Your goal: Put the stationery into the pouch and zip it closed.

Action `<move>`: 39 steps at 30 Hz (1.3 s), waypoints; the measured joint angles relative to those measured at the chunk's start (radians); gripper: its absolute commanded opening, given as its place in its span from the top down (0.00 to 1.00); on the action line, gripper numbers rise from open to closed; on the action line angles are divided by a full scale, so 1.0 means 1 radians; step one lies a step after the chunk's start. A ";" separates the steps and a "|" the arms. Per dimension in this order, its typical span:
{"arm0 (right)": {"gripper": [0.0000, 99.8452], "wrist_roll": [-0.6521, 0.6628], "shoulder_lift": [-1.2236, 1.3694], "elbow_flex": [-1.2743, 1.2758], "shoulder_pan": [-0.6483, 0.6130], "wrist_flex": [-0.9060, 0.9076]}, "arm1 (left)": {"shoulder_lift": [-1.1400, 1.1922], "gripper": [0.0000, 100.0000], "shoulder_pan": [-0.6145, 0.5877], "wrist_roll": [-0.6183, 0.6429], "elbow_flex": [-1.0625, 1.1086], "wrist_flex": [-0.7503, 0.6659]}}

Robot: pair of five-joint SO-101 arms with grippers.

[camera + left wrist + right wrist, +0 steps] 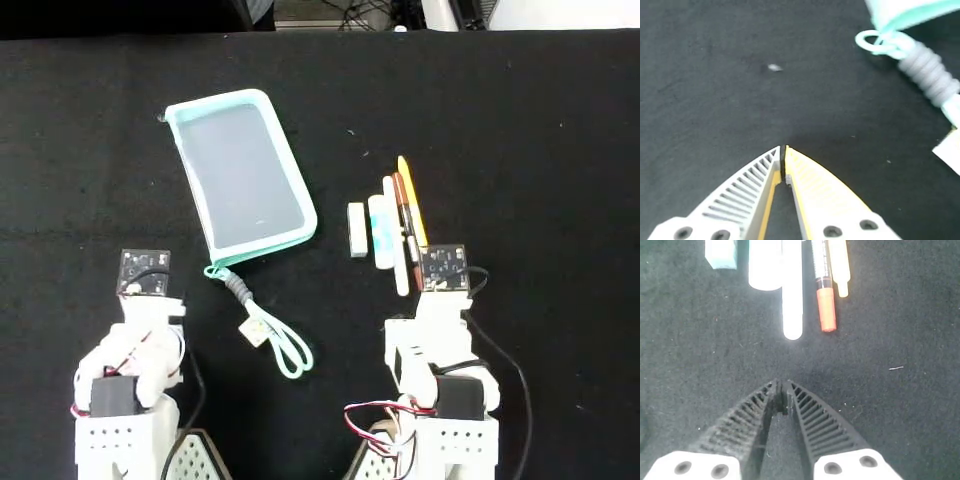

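High view: the stationery (388, 225) lies in a tight row on the black bench (540, 140), directly ahead of the right arm. It comprises an eraser (357, 229), a white tube (379, 225), a white pen (399, 262), an orange-capped pen (404, 205) and a yellow pen (410, 190).

The pouch (243, 180) lies well apart from the row, ahead of the left arm. Its strap (278, 340) trails back between the two arms.

Right end effector (782, 390): fingers together, empty, stopped just short of the pen ends. The long axes run straight away from it, so the near tips present first.

Left end effector (784, 150): fingers together, empty, over bare bench beside the strap's grey coil (927, 75).

Assessment: the right arm is nearer the row and should open before advancing. Whether the zip is open cannot be determined.
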 measured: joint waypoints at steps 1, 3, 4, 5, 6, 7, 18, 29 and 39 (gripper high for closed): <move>0.99 0.000 0.000 0.000 -0.003 0.000 | 0.000 0.97 0.008 0.000 0.000 0.000; 0.99 0.000 0.000 0.000 -0.028 0.000 | 0.000 0.97 0.014 0.000 0.000 0.000; 0.99 0.000 0.000 0.000 -0.043 0.000 | 0.000 0.97 0.014 0.000 0.000 0.000; 0.99 0.000 0.000 0.000 -0.052 0.000 | 0.000 0.97 0.014 0.000 0.000 0.000; 0.99 0.000 0.000 0.000 -0.055 0.000 | 0.000 0.97 0.014 0.000 0.000 0.000; 0.99 0.000 0.000 0.000 -0.060 0.000 | 0.000 0.97 0.012 -0.003 0.000 0.000; 0.98 0.135 0.000 0.000 -0.305 -0.123 | 0.000 0.97 -0.364 -0.008 0.000 0.000; 0.90 0.235 0.000 -0.100 -0.436 -0.288 | 0.000 0.97 -0.407 -0.012 0.000 -0.061; 0.84 0.095 0.324 -0.506 -0.598 -0.262 | 0.000 0.97 -0.442 -0.012 0.000 -0.071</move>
